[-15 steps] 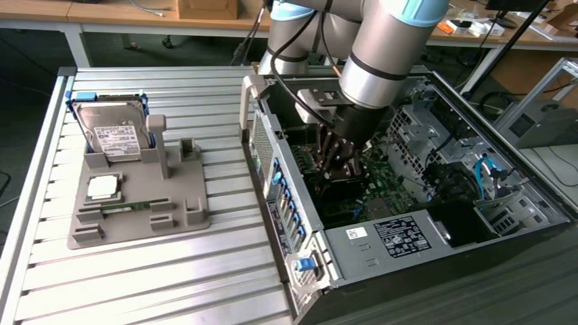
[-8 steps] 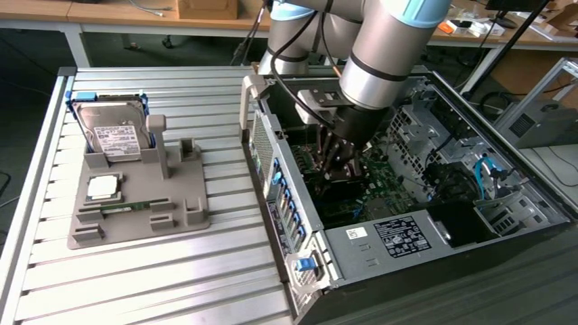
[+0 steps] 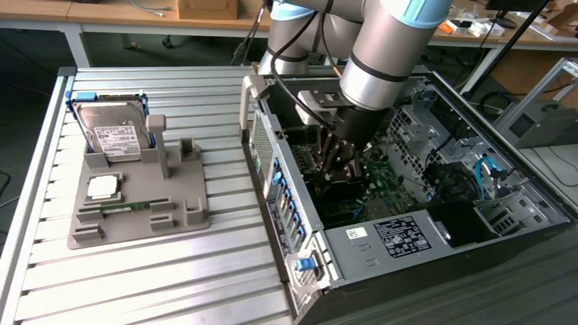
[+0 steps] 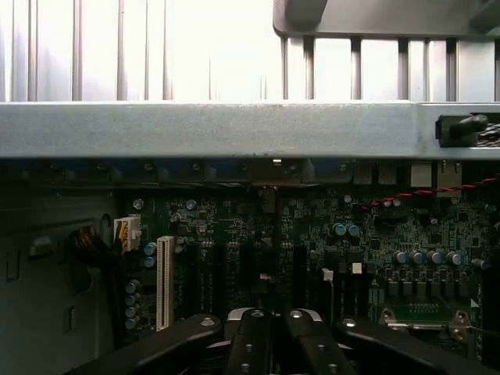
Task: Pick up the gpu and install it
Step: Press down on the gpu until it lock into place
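- Where is the gpu?
- Down in the computer case, by the green board, right under the gripper
- Is there room?
- Not much. The case wall is close on the exterior view's left, and blue wires are on its right
- And the jaws?
- Pressed together. I cannot tell if they pinch the card
- What else?
- A hard drive and a memory stick sit in a grey holder, well apart from the case

We see a ribbed aluminium worktop made of long slats. On it, toward the exterior view's left, lies a grey moulded parts holder. Just beside that, toward the exterior view's right, an opened desktop computer case rests on its side, its green motherboard exposed.
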### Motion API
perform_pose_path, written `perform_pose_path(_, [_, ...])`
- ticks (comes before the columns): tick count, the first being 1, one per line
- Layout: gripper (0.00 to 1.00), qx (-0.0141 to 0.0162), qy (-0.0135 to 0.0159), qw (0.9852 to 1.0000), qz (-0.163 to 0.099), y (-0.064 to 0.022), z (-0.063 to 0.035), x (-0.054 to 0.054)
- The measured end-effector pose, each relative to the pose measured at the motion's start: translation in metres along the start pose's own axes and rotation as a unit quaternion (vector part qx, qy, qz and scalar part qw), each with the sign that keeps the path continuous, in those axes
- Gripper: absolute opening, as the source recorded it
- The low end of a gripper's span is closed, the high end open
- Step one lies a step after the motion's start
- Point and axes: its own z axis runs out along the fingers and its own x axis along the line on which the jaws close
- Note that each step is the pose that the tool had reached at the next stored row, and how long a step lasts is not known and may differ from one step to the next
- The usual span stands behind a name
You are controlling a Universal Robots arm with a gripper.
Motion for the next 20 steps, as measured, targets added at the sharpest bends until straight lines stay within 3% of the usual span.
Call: perform_pose_path(20, [0.11,0.0002,0.0,1.0,-0.002,0.0048,0.0034,-0.0004])
